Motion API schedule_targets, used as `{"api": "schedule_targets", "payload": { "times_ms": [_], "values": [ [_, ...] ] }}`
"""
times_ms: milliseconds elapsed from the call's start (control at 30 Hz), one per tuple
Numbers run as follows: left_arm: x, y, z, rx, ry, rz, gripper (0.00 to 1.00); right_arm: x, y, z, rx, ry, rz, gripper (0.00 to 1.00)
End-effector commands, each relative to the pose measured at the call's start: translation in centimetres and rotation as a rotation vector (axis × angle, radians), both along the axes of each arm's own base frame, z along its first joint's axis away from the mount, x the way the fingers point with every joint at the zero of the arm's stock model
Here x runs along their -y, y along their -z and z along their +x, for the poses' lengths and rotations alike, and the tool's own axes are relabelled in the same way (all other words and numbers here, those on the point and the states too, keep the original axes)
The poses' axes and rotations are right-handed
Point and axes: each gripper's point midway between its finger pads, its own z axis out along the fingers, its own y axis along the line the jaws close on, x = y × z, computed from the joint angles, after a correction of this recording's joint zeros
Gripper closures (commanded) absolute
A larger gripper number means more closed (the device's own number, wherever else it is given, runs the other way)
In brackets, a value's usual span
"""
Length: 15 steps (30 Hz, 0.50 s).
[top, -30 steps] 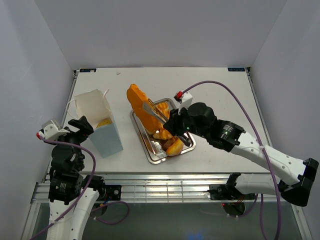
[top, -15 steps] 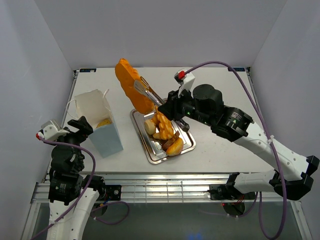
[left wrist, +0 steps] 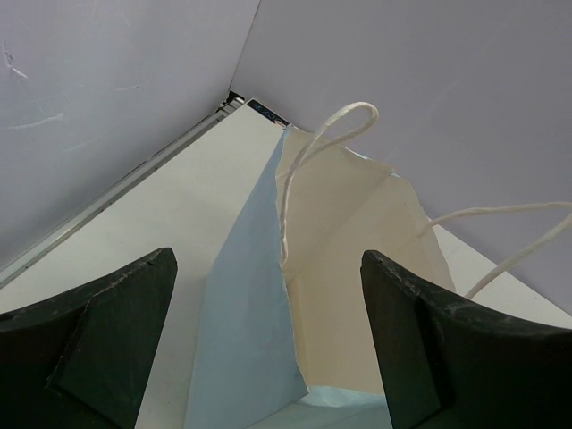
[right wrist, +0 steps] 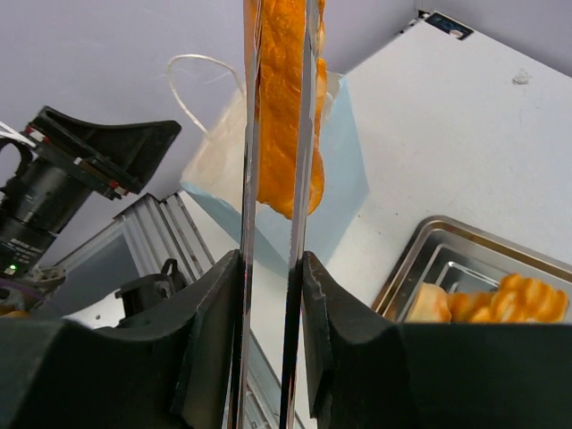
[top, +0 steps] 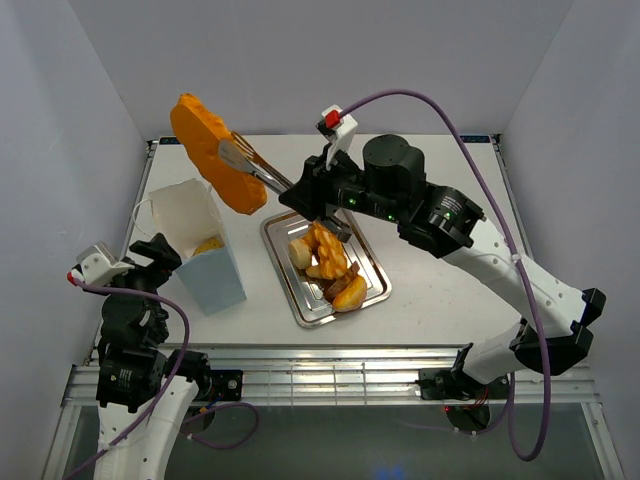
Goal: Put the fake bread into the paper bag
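Note:
A long orange loaf of fake bread [top: 210,150] hangs in the air behind and above the paper bag [top: 200,245], pinched between metal tongs [top: 255,168]. My right gripper [top: 303,192] is shut on the tongs' handles. In the right wrist view the loaf [right wrist: 284,107] sits between the tong blades [right wrist: 250,179], with the bag [right wrist: 344,170] below it. A golden piece [top: 208,243] shows inside the bag. More pastries [top: 325,255] lie in the silver tray [top: 310,312]. My left gripper [top: 165,250] stands open right beside the bag's near left side [left wrist: 241,340], holding nothing.
White string handles [left wrist: 322,134] stand up from the bag's rim. The tray lies just right of the bag. Grey walls close in the table on the left, back and right. The aluminium frame rail [top: 320,375] runs along the near edge.
My right arm has lifted the loaf in the tongs up off the tray and swung it left, to above the bag's far side. The left arm has hardly moved.

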Motion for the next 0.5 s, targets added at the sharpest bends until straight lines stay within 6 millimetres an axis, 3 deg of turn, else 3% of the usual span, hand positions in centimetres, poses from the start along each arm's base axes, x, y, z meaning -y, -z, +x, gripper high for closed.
{"api": "schedule_targets", "payload": {
  "times_ms": [0, 233, 467],
  "values": [
    [-0.2, 0.1, -0.1, -0.002, -0.015, -0.006, 0.06, -1.0, -6.0, -1.4, 0.086, -0.076, 0.157, 0.92],
    [-0.3, 0.2, -0.1, -0.006, -0.021, -0.005, 0.06, -3.5, -7.2, -1.9, 0.087, -0.143, 0.218, 0.92],
    [-0.3, 0.2, -0.1, -0.009, -0.021, -0.006, 0.06, -6.7, -5.3, -1.9, 0.05, -0.19, 0.212, 0.92]
  ]
}}
